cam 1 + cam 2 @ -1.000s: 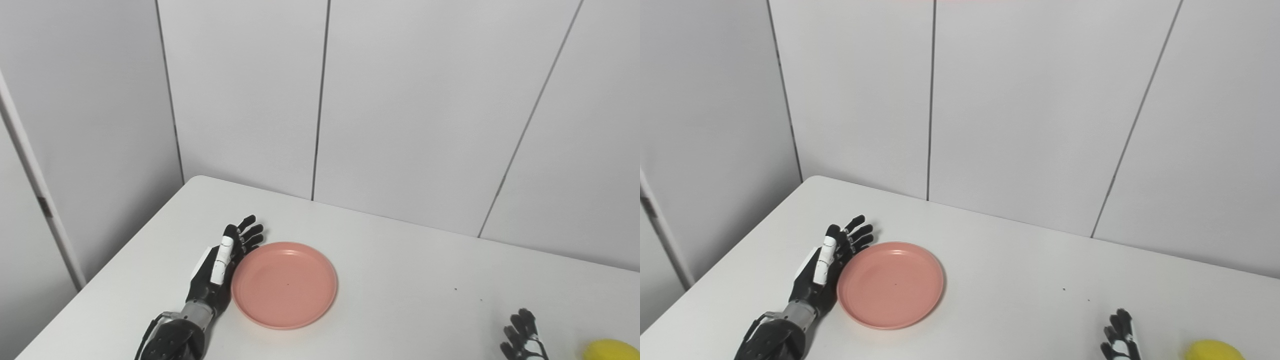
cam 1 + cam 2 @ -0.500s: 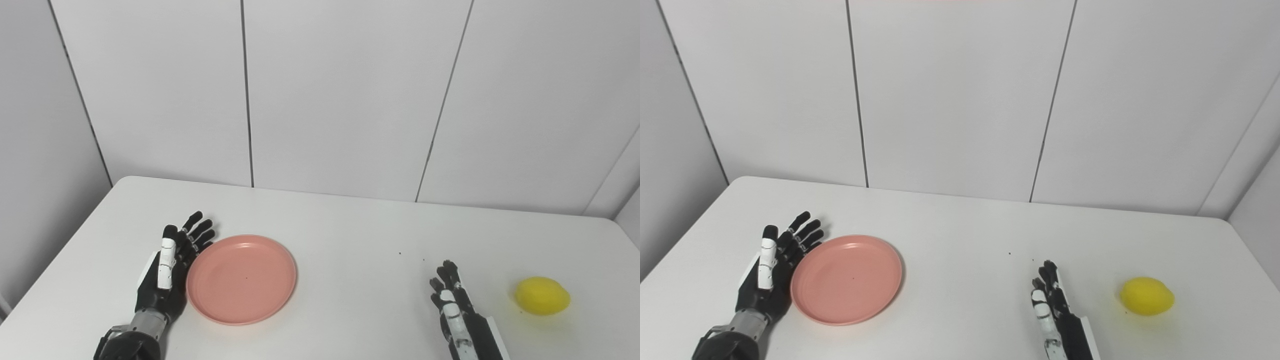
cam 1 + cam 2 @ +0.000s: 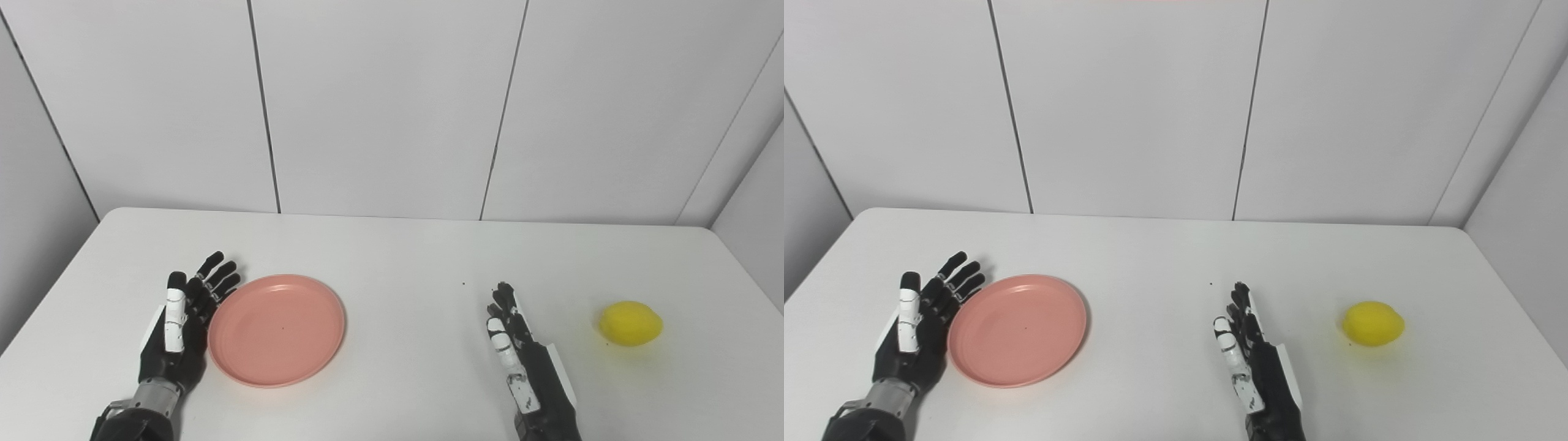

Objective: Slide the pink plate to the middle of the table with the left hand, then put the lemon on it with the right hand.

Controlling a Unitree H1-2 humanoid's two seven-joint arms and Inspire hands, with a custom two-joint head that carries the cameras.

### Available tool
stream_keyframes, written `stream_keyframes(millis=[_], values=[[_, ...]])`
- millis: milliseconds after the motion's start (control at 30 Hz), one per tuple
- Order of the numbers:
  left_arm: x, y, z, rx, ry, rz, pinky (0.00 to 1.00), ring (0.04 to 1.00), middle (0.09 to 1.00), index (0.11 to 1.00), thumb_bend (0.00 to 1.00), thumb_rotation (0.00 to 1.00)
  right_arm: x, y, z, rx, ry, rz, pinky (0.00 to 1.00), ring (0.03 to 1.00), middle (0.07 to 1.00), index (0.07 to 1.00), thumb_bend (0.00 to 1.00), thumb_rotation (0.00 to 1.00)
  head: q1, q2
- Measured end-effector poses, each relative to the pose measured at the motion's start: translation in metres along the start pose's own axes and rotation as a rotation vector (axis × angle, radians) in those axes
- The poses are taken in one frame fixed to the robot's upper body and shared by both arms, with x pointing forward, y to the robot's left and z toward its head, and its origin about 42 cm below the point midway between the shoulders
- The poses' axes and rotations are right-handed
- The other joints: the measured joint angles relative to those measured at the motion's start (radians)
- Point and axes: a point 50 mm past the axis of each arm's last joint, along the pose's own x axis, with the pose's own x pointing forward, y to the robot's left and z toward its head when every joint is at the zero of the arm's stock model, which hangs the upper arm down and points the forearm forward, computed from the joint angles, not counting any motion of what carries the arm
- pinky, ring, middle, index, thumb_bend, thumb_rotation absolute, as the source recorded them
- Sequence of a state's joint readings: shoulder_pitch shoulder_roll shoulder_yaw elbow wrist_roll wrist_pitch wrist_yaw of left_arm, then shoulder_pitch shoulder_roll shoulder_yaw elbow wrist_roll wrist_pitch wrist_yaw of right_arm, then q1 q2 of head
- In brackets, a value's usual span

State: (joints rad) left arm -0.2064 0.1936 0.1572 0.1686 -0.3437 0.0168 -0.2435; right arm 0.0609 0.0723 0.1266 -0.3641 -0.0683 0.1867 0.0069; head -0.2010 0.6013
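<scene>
Splayed black fingers (image 3: 214, 278) against round, smooth pink plate (image 3: 277, 329) rim.

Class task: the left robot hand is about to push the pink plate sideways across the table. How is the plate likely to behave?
The plate looks shallow, flat-bottomed and rigid, so it will probably slide rather than tip. The table looks smooth, so it should glide easily, perhaps a little past where the push stops. The left robot hand stands open beside the plate's rim; pushing off-centre on a round edge may make it swivel.
</scene>
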Motion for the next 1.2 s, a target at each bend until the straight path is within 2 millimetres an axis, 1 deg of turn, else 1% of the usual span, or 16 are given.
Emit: stream_keyframes(millis=[167, 267, 333, 467, 633, 767, 833, 867, 1000, 1100, 1200], values=[[-0.006, -0.014, -0.003, 0.006, 0.015, -0.046, 0.92, 0.912, 0.911, 0.906, 0.84, 1.0, 0.0, 0.0, 0.0, -0.004, -0.001, -0.005, 1.0, 0.979, 0.99, 0.989, 0.56, 0.86, 0.003, 0.006], [-0.012, -0.022, -0.004, 0.004, 0.021, -0.067, 0.92, 0.911, 0.91, 0.907, 0.84, 1.0, 0.0, -0.001, 0.0, -0.003, -0.001, -0.01, 1.0, 0.974, 0.988, 0.988, 0.55, 0.85, 0.006, 0.006], [-0.014, -0.028, -0.005, -0.003, 0.023, -0.079, 0.94, 0.919, 0.916, 0.912, 0.83, 1.0, 0.0, -0.002, 0.0, 0.001, -0.001, -0.011, 1.0, 0.974, 0.988, 0.988, 0.53, 0.85, 0.006, 0.008], [-0.016, -0.038, -0.006, -0.01, 0.023, -0.101, 0.93, 0.917, 0.912, 0.91, 0.83, 1.0, 0.0, -0.003, 0.0, 0.014, -0.002, -0.012, 1.0, 0.973, 0.989, 0.99, 0.53, 0.84, 0.006, 0.009], [-0.021, -0.051, -0.008, -0.014, 0.027, -0.12, 0.94, 0.923, 0.914, 0.908, 0.83, 1.0, 0.0, -0.005, 0.0, 0.017, -0.002, -0.018, 1.0, 0.983, 0.992, 0.989, 0.54, 0.83, 0.011, 0.009], [-0.029, -0.066, -0.009, -0.03, 0.034, -0.14, 0.94, 0.931, 0.929, 0.921, 0.82, 1.0, 0.0, -0.007, 0.001, 0.039, -0.003, -0.022, 1.0, 0.997, 0.998, 0.989, 0.55, 0.82, 0.015, 0.018], [-0.033, -0.074, -0.009, -0.027, 0.044, -0.142, 0.95, 0.942, 0.944, 0.939, 0.83, 1.0, 0.0, -0.009, 0.002, 0.044, -0.005, -0.025, 1.0, 1.0, 1.0, 0.997, 0.56, 0.83, 0.017, 0.021], [-0.034, -0.081, -0.009, -0.03, 0.05, -0.149, 0.95, 0.942, 0.945, 0.94, 0.83, 1.0, 0.0, -0.01, 0.002, 0.044, -0.007, -0.023, 1.0, 1.0, 1.0, 0.997, 0.56, 0.83, 0.017, 0.021], [-0.035, -0.097, -0.009, -0.038, 0.064, -0.165, 0.97, 0.956, 0.962, 0.956, 0.83, 1.0, -0.001, -0.015, 0.005, 0.049, -0.017, -0.017, 1.0, 1.0, 1.0, 1.0, 0.56, 0.83, 0.049, 0.029], [-0.037, -0.106, -0.01, -0.046, 0.067, -0.171, 0.99, 0.97, 0.976, 0.965, 0.85, 1.0, -0.002, -0.02, 0.009, 0.041, -0.03, -0.021, 1.0, 0.984, 0.992, 0.988, 0.58, 0.83, 0.063, 0.032], [-0.037, -0.115, -0.012, -0.049, 0.072, -0.182, 1.0, 0.977, 0.978, 0.968, 0.86, 1.0, -0.003, -0.021, 0.009, 0.036, -0.022, -0.023, 1.0, 0.978, 0.987, 0.983, 0.59, 0.83, 0.069, 0.034]])
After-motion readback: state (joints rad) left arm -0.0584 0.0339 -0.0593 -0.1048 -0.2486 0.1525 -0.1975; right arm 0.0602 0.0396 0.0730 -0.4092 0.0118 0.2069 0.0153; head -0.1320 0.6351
